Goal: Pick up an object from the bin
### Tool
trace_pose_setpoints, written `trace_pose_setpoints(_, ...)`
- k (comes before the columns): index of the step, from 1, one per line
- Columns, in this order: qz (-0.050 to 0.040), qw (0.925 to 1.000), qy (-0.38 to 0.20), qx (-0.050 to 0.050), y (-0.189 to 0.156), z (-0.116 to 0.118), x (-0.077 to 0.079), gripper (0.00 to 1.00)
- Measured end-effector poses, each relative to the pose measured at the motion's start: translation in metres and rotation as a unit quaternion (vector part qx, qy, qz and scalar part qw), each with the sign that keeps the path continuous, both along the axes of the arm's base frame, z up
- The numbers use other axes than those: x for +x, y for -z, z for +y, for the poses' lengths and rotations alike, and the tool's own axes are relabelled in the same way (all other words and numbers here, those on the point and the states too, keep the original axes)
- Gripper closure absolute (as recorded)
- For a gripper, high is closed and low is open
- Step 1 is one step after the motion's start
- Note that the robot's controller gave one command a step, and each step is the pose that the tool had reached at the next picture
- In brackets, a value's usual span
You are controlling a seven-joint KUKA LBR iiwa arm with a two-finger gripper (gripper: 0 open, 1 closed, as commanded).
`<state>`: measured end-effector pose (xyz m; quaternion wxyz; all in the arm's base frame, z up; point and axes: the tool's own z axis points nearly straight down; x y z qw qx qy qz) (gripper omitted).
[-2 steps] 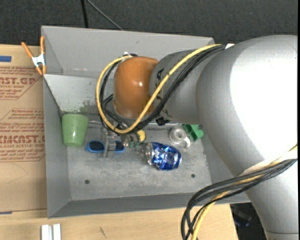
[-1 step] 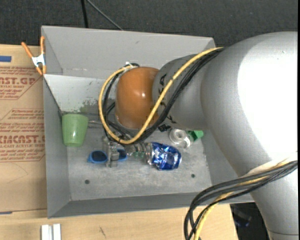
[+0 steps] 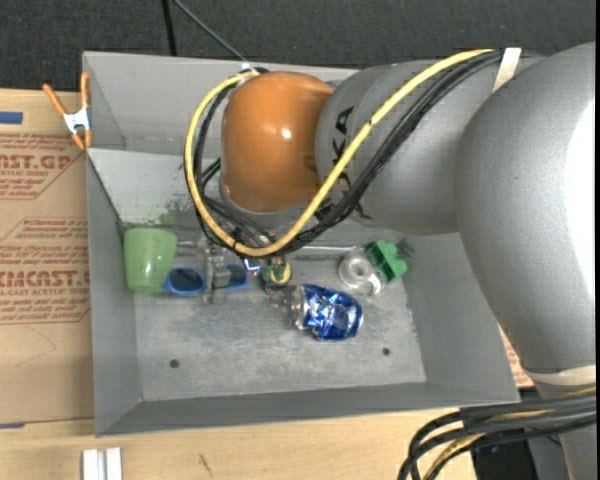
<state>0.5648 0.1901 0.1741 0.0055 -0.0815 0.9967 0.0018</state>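
Observation:
My gripper (image 3: 220, 271) hangs low under the orange cover, left of the bin's middle. It is directly over a blue ring-shaped plastic thing (image 3: 186, 282) that lies on the floor and runs to the right beneath it. A pale green cup (image 3: 148, 258) lies on its side just left of the blue thing, against the bin's left wall. A crumpled blue and silver foil wrapper (image 3: 329, 313) lies to the gripper's lower right.
A small clear and silver piece (image 3: 358, 270) and a green plastic part (image 3: 387, 259) lie at the right, close under the arm. The arm and its yellow and black cables cover the bin's back and right side.

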Motion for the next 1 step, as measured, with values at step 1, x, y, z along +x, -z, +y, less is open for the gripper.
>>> trace_pose_setpoints(1, 0.0, 0.9999, 0.012, -0.002, -0.0632, -0.0486, 0.014, 1.0)
